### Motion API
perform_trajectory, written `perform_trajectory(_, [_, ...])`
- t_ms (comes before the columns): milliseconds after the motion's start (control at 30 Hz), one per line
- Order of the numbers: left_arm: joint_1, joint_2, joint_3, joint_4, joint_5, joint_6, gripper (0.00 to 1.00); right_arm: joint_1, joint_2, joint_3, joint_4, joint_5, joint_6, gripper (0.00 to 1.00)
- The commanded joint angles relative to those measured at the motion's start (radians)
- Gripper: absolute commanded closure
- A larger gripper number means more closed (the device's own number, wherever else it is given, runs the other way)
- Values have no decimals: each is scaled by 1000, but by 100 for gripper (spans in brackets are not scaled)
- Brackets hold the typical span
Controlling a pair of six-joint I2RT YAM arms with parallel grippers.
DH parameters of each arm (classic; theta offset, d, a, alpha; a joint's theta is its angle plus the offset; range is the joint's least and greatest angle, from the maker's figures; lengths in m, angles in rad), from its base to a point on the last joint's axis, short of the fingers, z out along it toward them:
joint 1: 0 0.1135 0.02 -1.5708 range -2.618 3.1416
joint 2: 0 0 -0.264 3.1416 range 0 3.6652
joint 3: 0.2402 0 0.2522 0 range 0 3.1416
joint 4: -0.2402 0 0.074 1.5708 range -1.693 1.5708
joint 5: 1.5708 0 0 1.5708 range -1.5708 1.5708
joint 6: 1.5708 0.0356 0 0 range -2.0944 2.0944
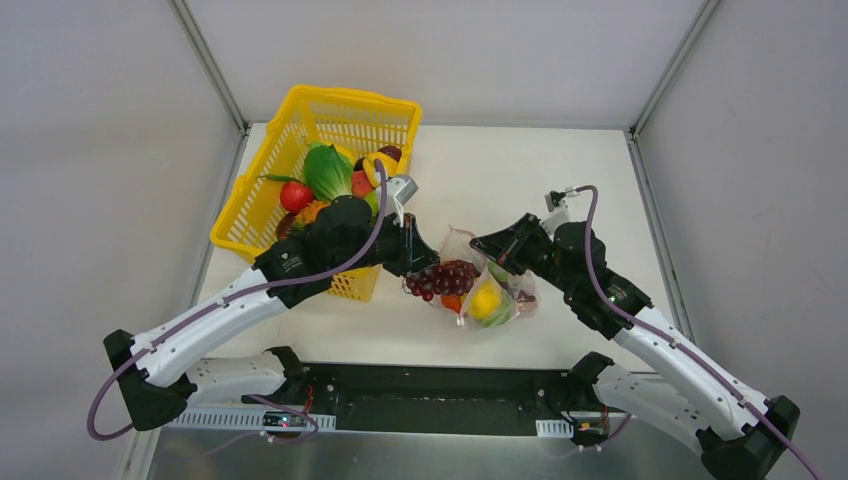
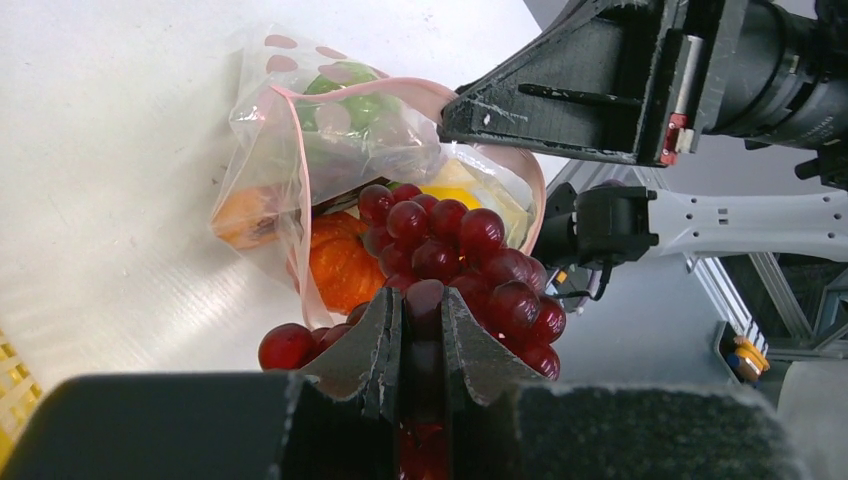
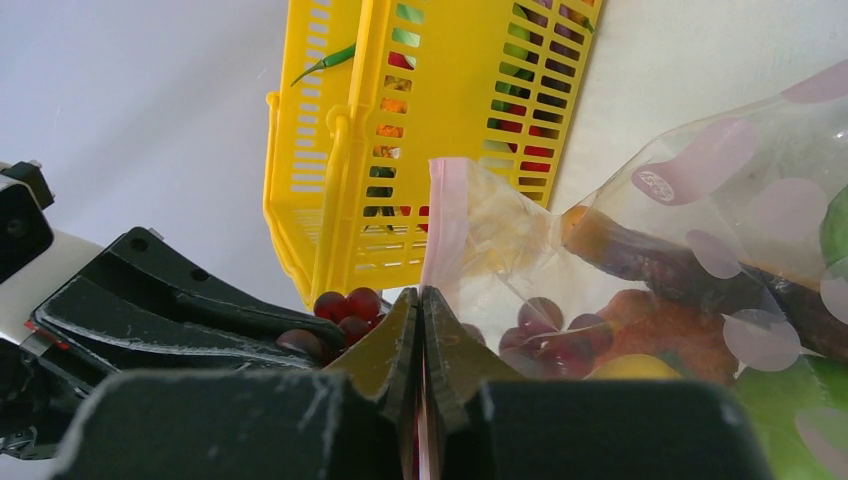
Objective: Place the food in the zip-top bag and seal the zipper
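Note:
The clear zip-top bag [image 1: 490,285] lies on the table between the arms, its mouth open toward the left. It holds a yellow lemon [image 1: 485,300], an orange piece [image 2: 345,265] and green pieces [image 2: 350,100]. My left gripper [image 1: 412,262] is shut on the purple grapes [image 1: 440,277] and holds the bunch at the bag's mouth, partly inside. In the left wrist view the grapes [image 2: 460,250] hang past my fingertips [image 2: 372,335]. My right gripper [image 1: 487,245] is shut on the bag's pink-red zipper strip [image 3: 443,215] and holds that edge up.
A yellow mesh basket [image 1: 262,200] stands at the back left with more toy food, among it leafy greens [image 1: 327,170] and a red piece [image 1: 295,195]. It also shows in the right wrist view [image 3: 420,110]. Grey walls close in both sides.

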Motion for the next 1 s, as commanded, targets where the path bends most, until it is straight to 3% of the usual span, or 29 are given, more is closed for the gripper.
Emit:
perform_trajectory(0, [-18, 27, 7, 97, -43, -30, 100, -2, -13, 38, 51, 12, -5, 94])
perform_trajectory(400, [-91, 185, 55, 169, -231, -135, 100, -2, 9, 38, 104, -51, 23, 95])
perform_trajectory(700, [-97, 274, 10, 355, -209, -200, 100, -1, 0, 35, 133, -78, 31, 95])
perform_trajectory(833, [-104, 323, 53, 279, -178, -152, 100, -1, 0, 35, 148, -92, 39, 95])
perform_trajectory(967, [-127, 322, 67, 192, -261, -103, 100, -1, -6, 28, 150, -83, 41, 95])
